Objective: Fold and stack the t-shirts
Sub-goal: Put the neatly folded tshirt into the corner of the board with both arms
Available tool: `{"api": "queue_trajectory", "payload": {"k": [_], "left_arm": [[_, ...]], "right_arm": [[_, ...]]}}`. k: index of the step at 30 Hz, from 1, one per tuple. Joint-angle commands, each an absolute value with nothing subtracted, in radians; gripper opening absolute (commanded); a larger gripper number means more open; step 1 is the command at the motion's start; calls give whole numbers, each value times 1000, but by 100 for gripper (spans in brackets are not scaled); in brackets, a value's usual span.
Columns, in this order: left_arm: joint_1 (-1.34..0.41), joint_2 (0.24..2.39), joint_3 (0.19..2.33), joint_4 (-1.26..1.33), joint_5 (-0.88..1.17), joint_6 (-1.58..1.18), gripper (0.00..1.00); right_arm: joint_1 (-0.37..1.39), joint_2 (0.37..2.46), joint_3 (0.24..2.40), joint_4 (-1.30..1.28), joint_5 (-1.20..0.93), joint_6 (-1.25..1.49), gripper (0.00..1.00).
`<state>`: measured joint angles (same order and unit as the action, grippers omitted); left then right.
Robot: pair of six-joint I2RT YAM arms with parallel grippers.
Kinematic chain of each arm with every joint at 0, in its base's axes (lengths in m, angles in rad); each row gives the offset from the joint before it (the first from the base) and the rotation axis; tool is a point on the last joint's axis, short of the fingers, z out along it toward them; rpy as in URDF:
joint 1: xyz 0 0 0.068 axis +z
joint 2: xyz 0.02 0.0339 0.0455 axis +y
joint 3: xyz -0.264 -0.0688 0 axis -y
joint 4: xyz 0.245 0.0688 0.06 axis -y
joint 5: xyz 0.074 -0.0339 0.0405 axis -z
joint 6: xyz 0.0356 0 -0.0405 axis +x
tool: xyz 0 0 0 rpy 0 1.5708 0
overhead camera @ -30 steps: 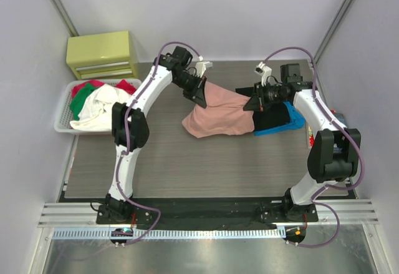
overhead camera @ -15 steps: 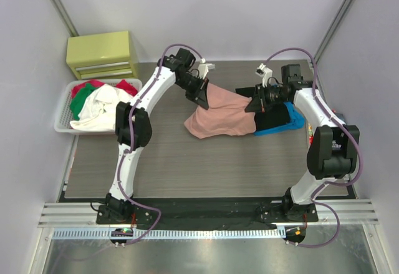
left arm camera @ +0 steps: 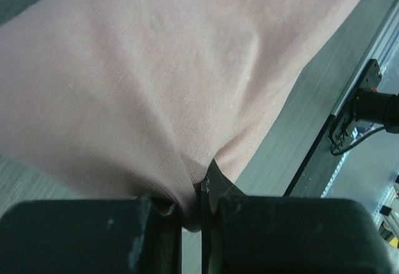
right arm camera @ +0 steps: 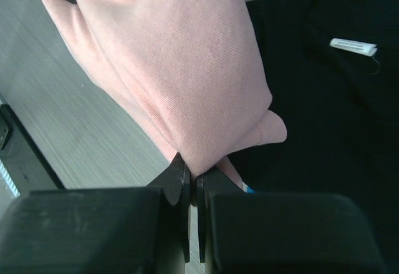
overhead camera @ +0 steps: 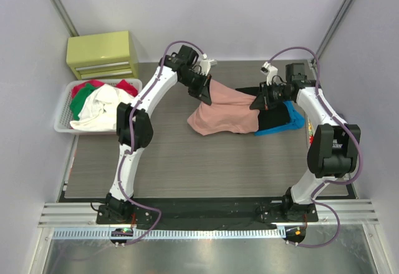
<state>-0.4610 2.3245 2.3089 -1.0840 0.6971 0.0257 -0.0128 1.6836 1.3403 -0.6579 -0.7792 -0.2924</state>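
The salmon-pink t-shirt [overhead camera: 227,110] hangs folded between my two grippers over the back right of the table, its lower edge drooping toward the wood. My left gripper [overhead camera: 206,93] is shut on the shirt's left end [left arm camera: 187,180]. On the right end [right arm camera: 206,155] my right gripper [overhead camera: 257,104] is shut as well. A folded black t-shirt [overhead camera: 274,117] lies on a blue one [overhead camera: 293,123] just right of and under the pink cloth [right arm camera: 187,68]. The black t-shirt [right arm camera: 324,118] with its white neck label fills the right wrist view's right side.
A white basket [overhead camera: 64,119] with red, green and white clothes sits at the table's left edge. A yellow-green drawer box [overhead camera: 103,54] stands behind it. Bare wood grain table [overhead camera: 206,161] stretches in front of the shirts.
Both grippers have carried the pink t-shirt a little to the right and toward the back, closer over the black and blue stack. Both grips stay shut.
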Motion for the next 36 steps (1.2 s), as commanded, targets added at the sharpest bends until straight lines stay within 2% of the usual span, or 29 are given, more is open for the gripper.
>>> {"api": "queue_trajectory", "payload": {"k": [1, 7, 18, 23, 30, 36], "left_arm": [[-446, 2253, 2316, -936, 555, -55, 0], [-443, 2325, 2411, -985, 551, -49, 0], [-445, 2459, 2385, -994, 681, -46, 0], [-451, 2502, 2396, -1003, 675, -32, 0], [-466, 2453, 2434, -996, 663, -23, 0], [-555, 2382, 2441, -973, 586, -41, 0]], "right_arm": [[-63, 1615, 1335, -597, -674, -279, 1], [-120, 1627, 1356, -585, -626, -268, 1], [-158, 1703, 1356, -572, -531, -273, 1], [-163, 1756, 1353, -545, -506, -273, 1], [-167, 1712, 1351, -515, -529, -247, 1], [-167, 1606, 1299, -500, -512, -244, 1]]}}
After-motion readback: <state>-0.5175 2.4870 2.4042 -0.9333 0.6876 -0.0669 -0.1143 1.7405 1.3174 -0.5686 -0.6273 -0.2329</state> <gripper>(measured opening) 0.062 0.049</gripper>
